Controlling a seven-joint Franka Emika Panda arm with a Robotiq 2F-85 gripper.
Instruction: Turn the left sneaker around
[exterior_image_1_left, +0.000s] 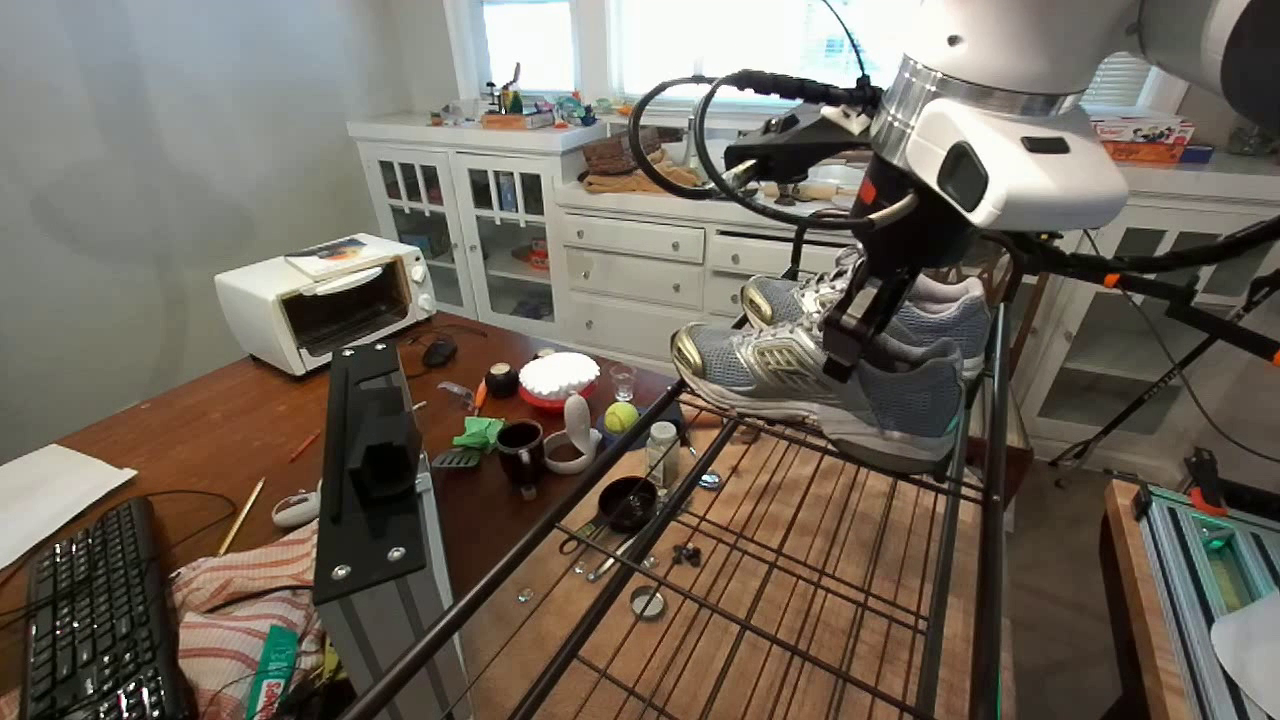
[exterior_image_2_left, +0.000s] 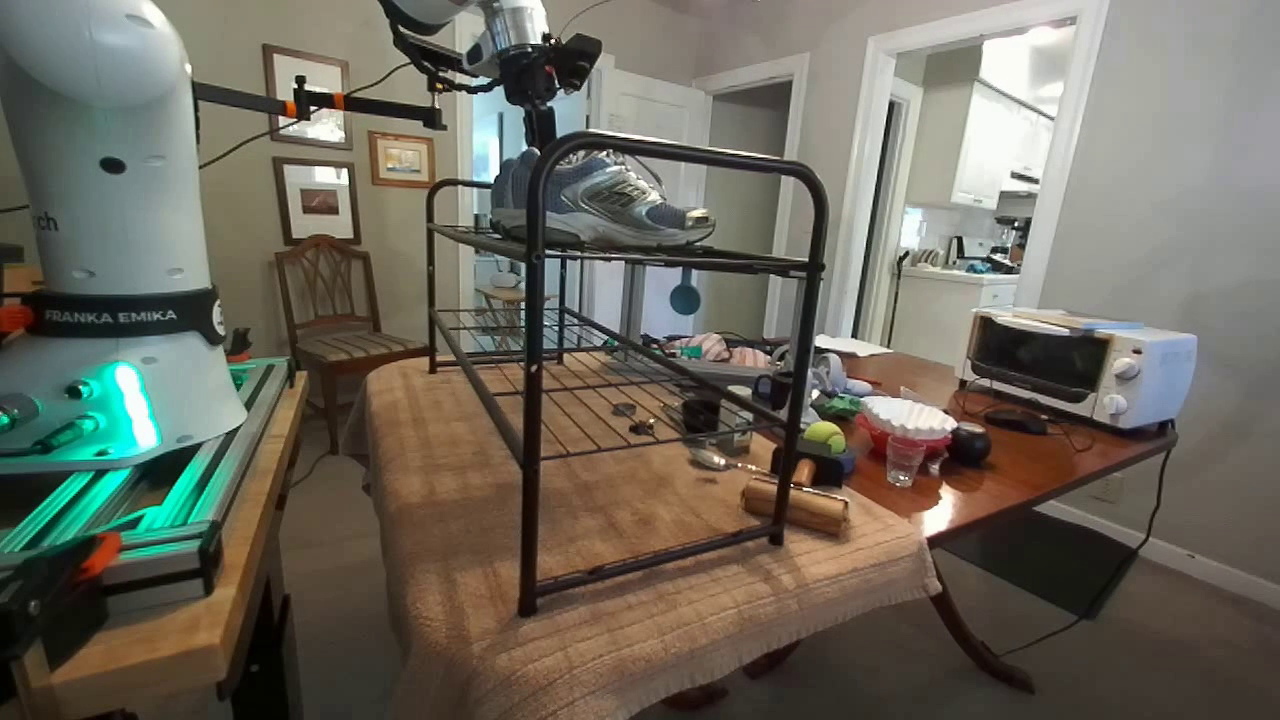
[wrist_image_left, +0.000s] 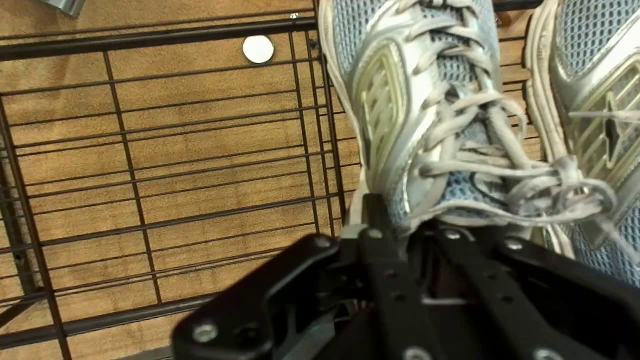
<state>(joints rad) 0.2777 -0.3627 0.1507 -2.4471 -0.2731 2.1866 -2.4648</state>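
The left sneaker, grey mesh with white laces, is the nearer one in an exterior view (exterior_image_1_left: 780, 365), toe away from the robot's base. It sits at one end of the wire rack's top shelf (wrist_image_left: 150, 38). In the wrist view the left sneaker (wrist_image_left: 425, 100) fills the upper middle. My gripper (exterior_image_1_left: 850, 345) points down at its ankle opening. In the wrist view my gripper (wrist_image_left: 402, 222) has one finger outside the collar and the other inside the opening, its tip hidden. The fingers are close together with the collar wall between them.
The matching second sneaker (exterior_image_1_left: 945, 322) stands close beside it and also shows in the wrist view (wrist_image_left: 595, 55). The rack's raised end frame (exterior_image_2_left: 690, 147) stands next to the second sneaker. Below are a towel-covered table (exterior_image_2_left: 450, 560) with small items and a toaster oven (exterior_image_2_left: 1150, 380).
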